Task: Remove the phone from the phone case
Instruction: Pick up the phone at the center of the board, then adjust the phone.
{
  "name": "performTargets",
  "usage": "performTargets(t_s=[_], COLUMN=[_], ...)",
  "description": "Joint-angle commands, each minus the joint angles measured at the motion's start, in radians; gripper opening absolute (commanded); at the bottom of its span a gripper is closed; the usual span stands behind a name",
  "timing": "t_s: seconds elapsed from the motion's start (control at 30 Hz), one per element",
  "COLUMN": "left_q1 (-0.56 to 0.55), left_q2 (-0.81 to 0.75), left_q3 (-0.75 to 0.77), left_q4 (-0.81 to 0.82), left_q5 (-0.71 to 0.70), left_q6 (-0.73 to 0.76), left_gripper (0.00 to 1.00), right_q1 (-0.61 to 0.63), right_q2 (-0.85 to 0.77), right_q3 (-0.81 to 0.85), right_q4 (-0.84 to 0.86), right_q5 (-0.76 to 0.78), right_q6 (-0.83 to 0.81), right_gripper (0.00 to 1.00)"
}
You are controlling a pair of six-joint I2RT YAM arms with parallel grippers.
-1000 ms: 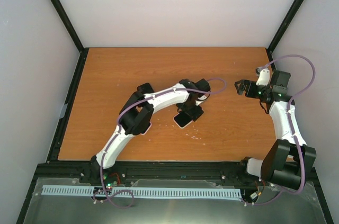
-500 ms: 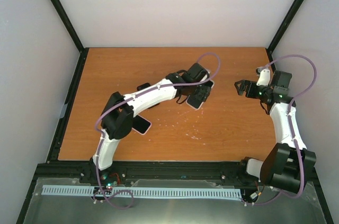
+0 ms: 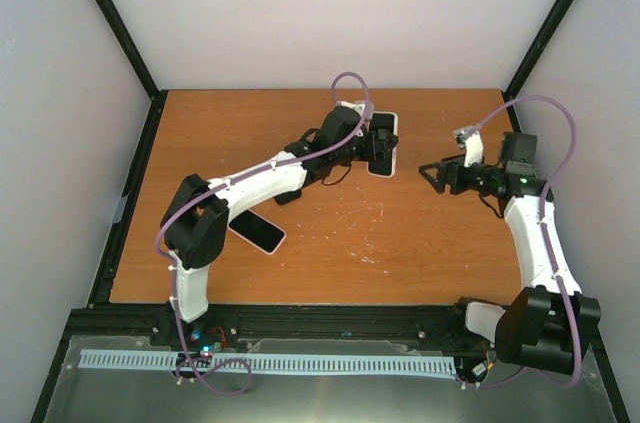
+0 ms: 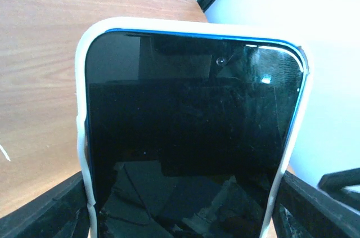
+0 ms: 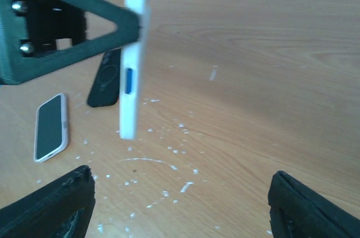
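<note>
White shell: a white rubbery phone case (image 4: 83, 137) is wrapped around a black glass-fronted phone (image 4: 191, 137) with a blue rim; the two are not yet parted.
Location: the pair is held off the orange-brown wooden table (image 3: 200, 133), above its far-middle part.
Left gripper (image 3: 376, 143): closed on the phone case across its two long sides, with the fingers (image 4: 50, 210) pressing the case walls.
Right gripper (image 5: 180, 210): jaws spread wide and holding nothing, above the right part of the table, with the thin edge of the phone case in front of it.
Long axis: in the top view it runs roughly toward the table's far edge. In the right wrist view it stands upright in frame, with one end hanging short of the table.
Facing: the screen is turned to the left wrist camera, lens end outermost. The narrow side with a blue cut-out (image 5: 128, 80) is turned to the right gripper.
Handling (judged): the phone is stiff and light, and its glass is slick and breakable. The phone case is pliant and grippy and will likely stretch; its lip looks slightly wavy along one long side.
Hold (judged): pinch the lip of the phone case at a free corner near the lens end and peel it back, keeping off the glass.
Other items: a second white-cased handset (image 3: 258, 232) and a dark flat cover (image 5: 106, 77) lie on the left-middle part of the table.
</note>
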Motion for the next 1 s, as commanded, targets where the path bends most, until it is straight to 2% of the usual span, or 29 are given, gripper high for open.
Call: performTargets(t_s=[0.0,0.17,0.33,0.6,0.67,0.73,0.97], left_q1=[-0.008,-0.007,-0.008,-0.008,-0.008,-0.008,-0.008], left_q2=[-0.07,-0.06,-0.064,-0.076,-0.074,-0.068,-0.066], left_q3=[-0.044,-0.048,-0.054,-0.072,-0.072,-0.062,-0.057], left_q4=[0.223,0.237,0.247,0.241,0.243,0.233,0.229], left_q5=[0.04,0.07,0.077,0.053,0.049,0.049,0.054], left_q6=[-0.124,-0.172,-0.194,-0.198,-0.199,-0.201,-0.199], left_gripper=[0.5,0.54,0.55,0.56,0.57,0.58,0.59], right_q1=[0.124,0.247,0.319,0.349,0.349,0.35,0.351], right_q2=[-0.017,-0.025,0.045,0.089,0.087,0.09,0.119], right_q3=[0.003,0.01,0.039,0.056,0.051,0.05,0.057], right_q4=[-0.027,0.042,0.097,0.156,0.16,0.156,0.154], right_q5=[0.027,0.151,0.245,0.236,0.227,0.217,0.182], right_q6=[-0.089,-0.049,0.025,0.104,0.1,0.102,0.118], right_gripper=[0.8,0.75,0.66,0.43,0.29,0.2,0.22])
